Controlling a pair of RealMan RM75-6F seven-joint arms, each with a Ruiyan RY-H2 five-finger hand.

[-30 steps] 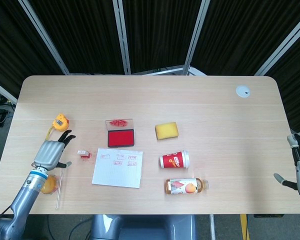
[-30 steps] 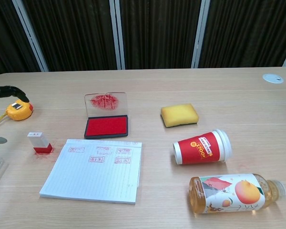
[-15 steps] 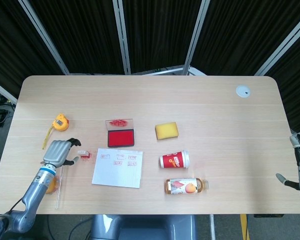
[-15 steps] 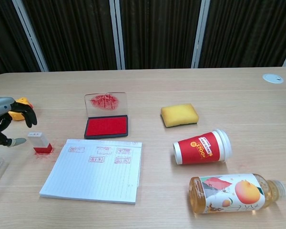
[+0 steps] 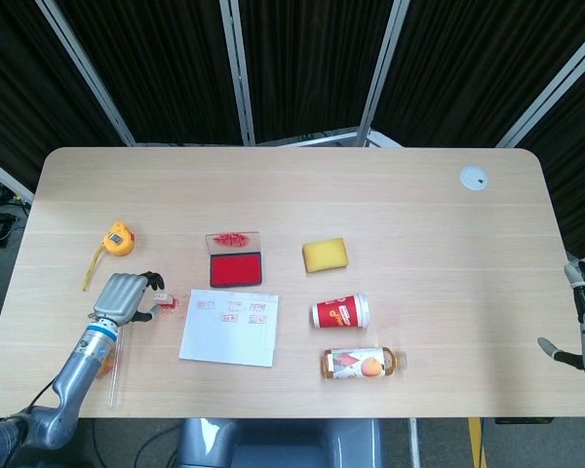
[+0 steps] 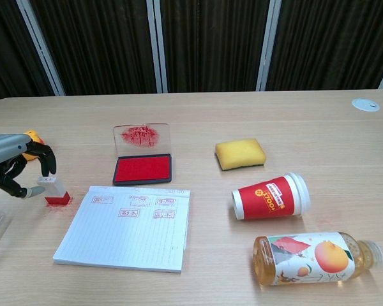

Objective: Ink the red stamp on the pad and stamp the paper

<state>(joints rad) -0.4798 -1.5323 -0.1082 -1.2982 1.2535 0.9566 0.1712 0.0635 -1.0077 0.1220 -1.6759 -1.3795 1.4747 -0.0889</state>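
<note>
L hand [image 6: 13, 167] at red stamp [image 6: 54, 190], fingers [image 6: 46, 160] curled round its top, thumb beside; firm hold can't tell. Stamp upright on counter [image 6: 198, 115], left of paper [image 6: 127, 226], ink pad [image 6: 142, 168] beyond.

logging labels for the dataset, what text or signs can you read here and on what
Nothing reads clearly.
Red paper cup: yellow logo and lettering, too blurred to read.
Juice bottle: label shows a peach picture, print too small to read.
Notepad: several red stamp marks, characters illegible.
Ink pad lid: only red smears.
Red stamp: top label unreadable.
</note>
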